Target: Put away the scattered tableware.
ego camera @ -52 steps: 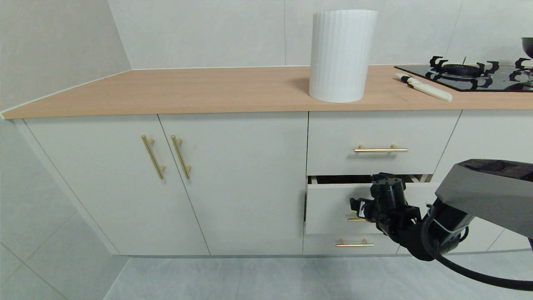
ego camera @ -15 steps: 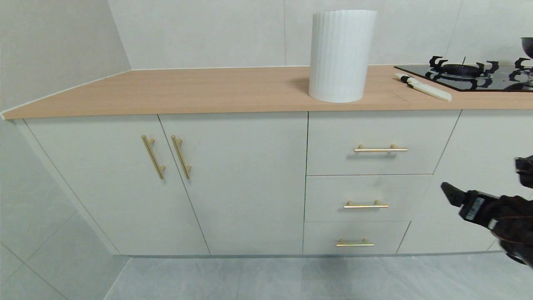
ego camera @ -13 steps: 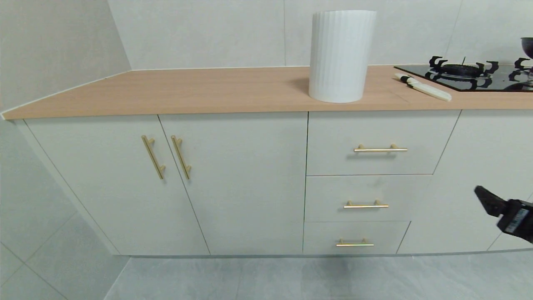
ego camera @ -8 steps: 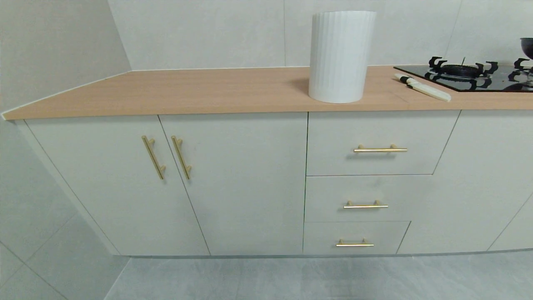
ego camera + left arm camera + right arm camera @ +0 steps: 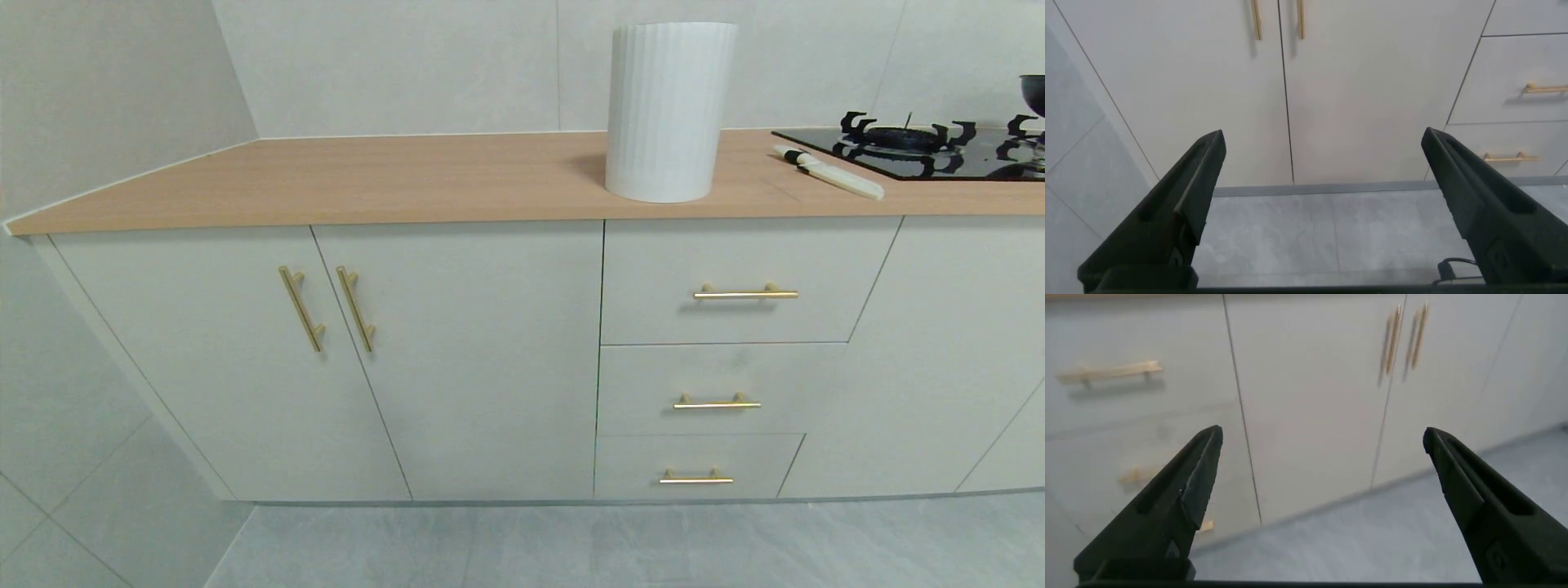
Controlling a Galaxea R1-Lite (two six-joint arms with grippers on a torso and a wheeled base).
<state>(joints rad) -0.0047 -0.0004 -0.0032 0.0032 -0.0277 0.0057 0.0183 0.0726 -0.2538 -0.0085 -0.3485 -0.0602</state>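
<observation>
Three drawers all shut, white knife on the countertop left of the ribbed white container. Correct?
Wrong side: the head view shows the white knife on the countertop right of the ribbed white container, toward the gas hob. The three drawers are all shut.

Location type: domestic kitchen.

Identifying features, head view:
- A gas hob [image 5: 914,151] with black pan supports is set into the worktop at the upper right of the frame.
- A wood-finish worktop [image 5: 367,175] spans the frame's upper half and meets a tiled wall [image 5: 392,65] behind it.
- Pale base cabinets sit below: a pair of doors [image 5: 326,359] at left centre and a stack of three drawers [image 5: 718,261] at right centre, all with brass bar handles [image 5: 745,292].
- A knife [image 5: 829,171] lies on the worktop just beside the hob.
- A tiled floor [image 5: 571,547] runs along the bottom edge.
</observation>
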